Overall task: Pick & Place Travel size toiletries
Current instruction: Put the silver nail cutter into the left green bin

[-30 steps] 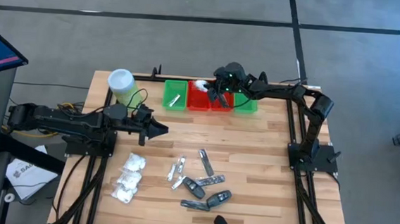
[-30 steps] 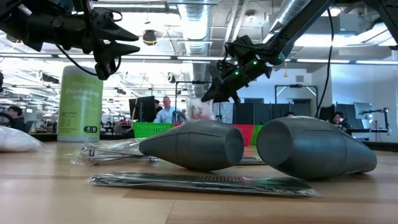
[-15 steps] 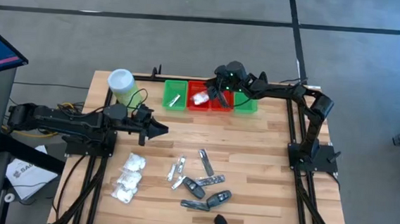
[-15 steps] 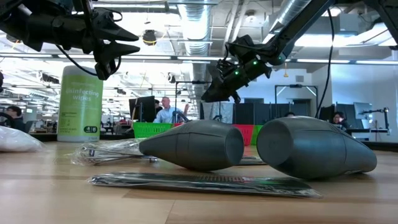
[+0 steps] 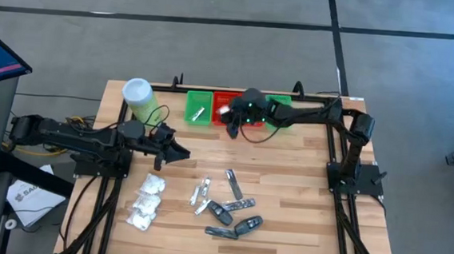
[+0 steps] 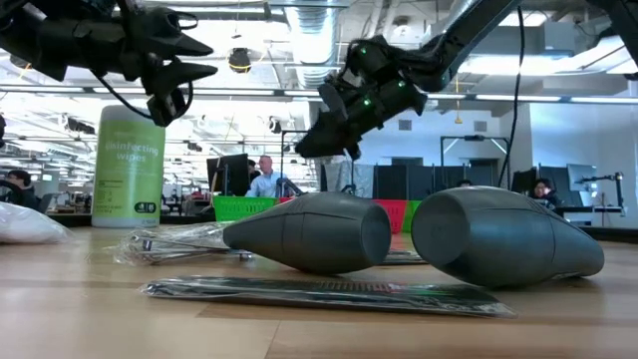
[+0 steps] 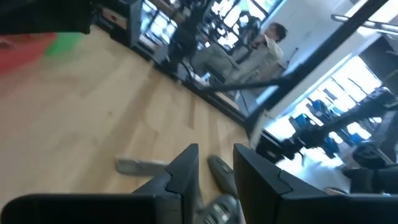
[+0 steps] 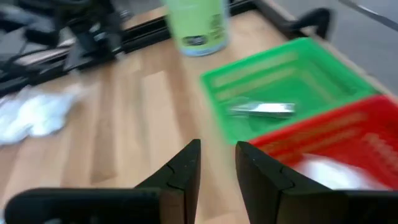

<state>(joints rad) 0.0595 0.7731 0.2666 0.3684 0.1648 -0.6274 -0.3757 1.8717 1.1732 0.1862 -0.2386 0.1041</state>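
Note:
Several toiletries lie on the wooden table: white puffy packets (image 5: 146,201), silver foil sachets (image 5: 201,194) and dark grey oblong pieces (image 5: 235,220), which loom large in the low view (image 6: 309,232). One white packet (image 5: 223,108) lies in the red tray (image 5: 230,100). A silver sachet (image 5: 198,113) rests in the left green tray (image 5: 199,101). My right gripper (image 5: 231,123) hovers open and empty at the red tray's near edge. My left gripper (image 5: 187,153) hangs open above the table's left half, over bare wood.
A tall light-green canister (image 5: 137,94) stands at the far left corner. A second green tray (image 5: 281,113) sits right of the red one. Black frame rails (image 5: 333,150) edge the table. Bare wood lies between the trays and the toiletries. People sit in the room beyond.
My right gripper has let go of a white packet, which has dropped into the red tray. That gripper has then moved toward the table's left and near edges, off the tray. My left gripper has shifted slightly toward the near edge.

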